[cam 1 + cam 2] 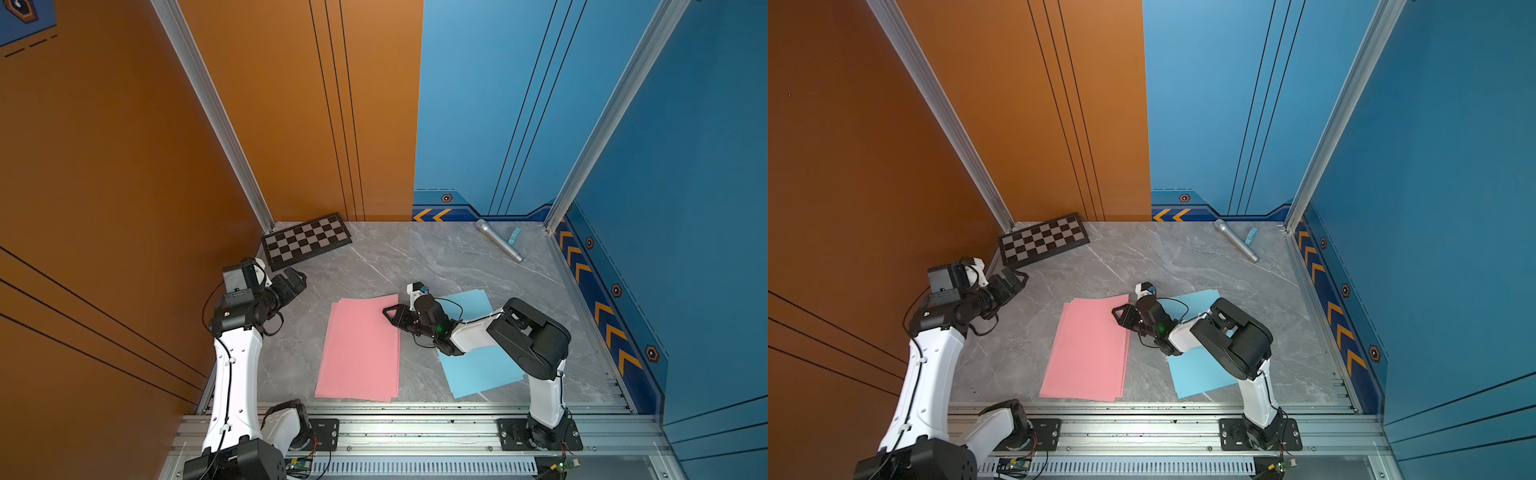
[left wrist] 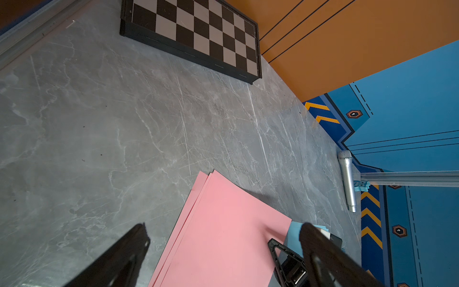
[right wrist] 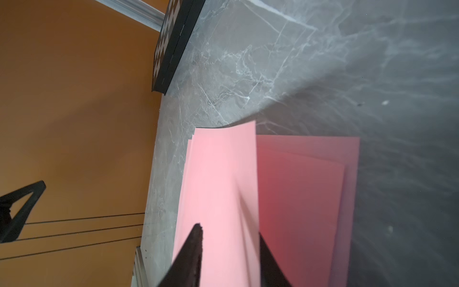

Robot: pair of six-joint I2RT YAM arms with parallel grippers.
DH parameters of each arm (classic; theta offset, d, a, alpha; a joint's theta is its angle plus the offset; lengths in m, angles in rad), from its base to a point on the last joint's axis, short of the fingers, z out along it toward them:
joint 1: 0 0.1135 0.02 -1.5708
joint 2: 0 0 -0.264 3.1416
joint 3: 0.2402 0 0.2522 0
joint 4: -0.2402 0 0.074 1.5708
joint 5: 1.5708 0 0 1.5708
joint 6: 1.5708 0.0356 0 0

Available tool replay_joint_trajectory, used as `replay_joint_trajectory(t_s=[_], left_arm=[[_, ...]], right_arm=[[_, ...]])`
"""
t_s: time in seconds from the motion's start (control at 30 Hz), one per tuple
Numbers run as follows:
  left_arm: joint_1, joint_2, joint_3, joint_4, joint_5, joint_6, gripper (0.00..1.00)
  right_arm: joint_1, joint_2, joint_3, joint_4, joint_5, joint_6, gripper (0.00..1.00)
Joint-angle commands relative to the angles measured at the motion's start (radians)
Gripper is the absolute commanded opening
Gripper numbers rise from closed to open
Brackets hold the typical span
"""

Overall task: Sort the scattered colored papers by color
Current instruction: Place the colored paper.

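The pink papers lie stacked on the grey table, on the near side of the checkered board. Their long axis runs from the front edge back toward that board, with the far corners fanned slightly. The light blue papers lie further from the board, beside the pink stack and apart from it. They are also lengthwise front to back, with the far end leaning toward the board, and the right arm hides much of them in both top views. The top views show the pink stack as flat. The right wrist view shows its top sheet bowed upward between the parted jaws of the right gripper, which do not pinch it. The left wrist view shows three staggered pink corners. The left gripper hangs just beside the board, jaws spread wide and empty. A microphone and small blue block lie well apart from the board.
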Motion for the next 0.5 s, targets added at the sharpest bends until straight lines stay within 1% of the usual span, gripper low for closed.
replay_joint_trajectory(t_s=[0.0,0.1,0.13,0.23,0.3,0.33,0.4,0.43,0.47], left_arm=[[0.005,-0.012,0.009,0.009,0.023,0.012,0.98],[0.001,-0.011,0.023,0.009,0.020,0.015,0.98],[-0.001,-0.008,0.027,0.009,0.018,0.021,0.98],[-0.012,0.000,0.039,0.010,0.016,0.040,0.98],[-0.018,0.006,0.042,0.010,0.014,0.041,0.98],[-0.022,0.009,0.041,0.010,0.012,0.042,0.98],[-0.038,0.015,0.057,0.012,0.005,0.044,0.98],[-0.050,0.019,0.073,0.017,-0.009,0.047,0.98],[-0.064,0.023,0.072,0.027,-0.027,0.048,0.98]], right_arm=[[-0.003,-0.050,0.015,-0.043,0.027,-0.043,0.49],[-0.019,-0.074,0.021,-0.064,0.010,-0.047,0.66],[-0.023,-0.090,0.028,-0.097,0.012,-0.054,0.72],[-0.028,-0.173,0.045,-0.255,0.068,-0.120,0.84],[-0.034,-0.239,0.050,-0.379,0.135,-0.159,0.89],[-0.042,-0.261,0.040,-0.400,0.152,-0.165,0.90],[-0.072,-0.321,0.011,-0.435,0.171,-0.162,0.95],[-0.088,-0.344,0.004,-0.456,0.170,-0.165,1.00],[-0.108,-0.368,0.003,-0.498,0.169,-0.171,1.00]])
